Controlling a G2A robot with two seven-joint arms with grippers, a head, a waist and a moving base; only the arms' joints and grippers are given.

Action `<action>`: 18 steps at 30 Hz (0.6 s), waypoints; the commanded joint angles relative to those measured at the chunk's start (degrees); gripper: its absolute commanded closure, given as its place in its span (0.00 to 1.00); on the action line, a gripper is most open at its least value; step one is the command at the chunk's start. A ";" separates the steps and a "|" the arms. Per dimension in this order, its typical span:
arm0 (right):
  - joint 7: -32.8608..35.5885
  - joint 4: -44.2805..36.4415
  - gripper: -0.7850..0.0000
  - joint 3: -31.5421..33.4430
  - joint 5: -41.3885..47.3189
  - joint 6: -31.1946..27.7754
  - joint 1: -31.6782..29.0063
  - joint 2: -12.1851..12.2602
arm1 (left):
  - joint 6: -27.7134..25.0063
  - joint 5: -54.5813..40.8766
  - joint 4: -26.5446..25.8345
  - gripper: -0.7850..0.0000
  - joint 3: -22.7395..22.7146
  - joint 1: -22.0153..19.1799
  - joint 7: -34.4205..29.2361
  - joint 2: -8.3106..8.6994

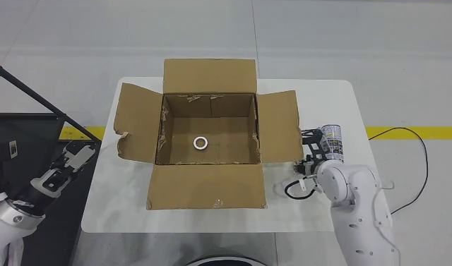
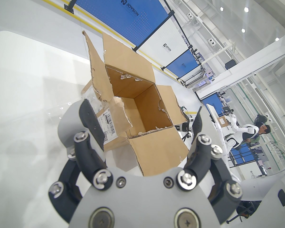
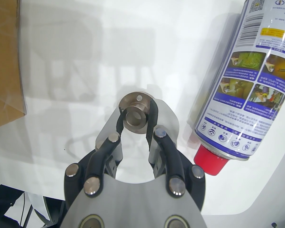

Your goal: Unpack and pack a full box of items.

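Note:
An open cardboard box stands mid-table with its flaps spread; a small white ring lies on its floor. My right gripper is low over the white table right of the box, shut on a metal flanged bushing. Beside it lies a spray can with a red cap, on its side; the spray can lies near the table's right edge. My left gripper is open and empty, off the table's left side, facing the box.
The box flap edge lies close beside my right gripper. A black cable trails off the table's right side. A dark frame stands left of the table. Bare tabletop lies behind the can.

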 commanded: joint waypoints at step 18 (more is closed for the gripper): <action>2.42 -15.07 0.00 2.96 -2.91 -1.07 4.19 1.09 | 0.00 0.00 0.00 0.00 0.00 0.00 0.00 0.00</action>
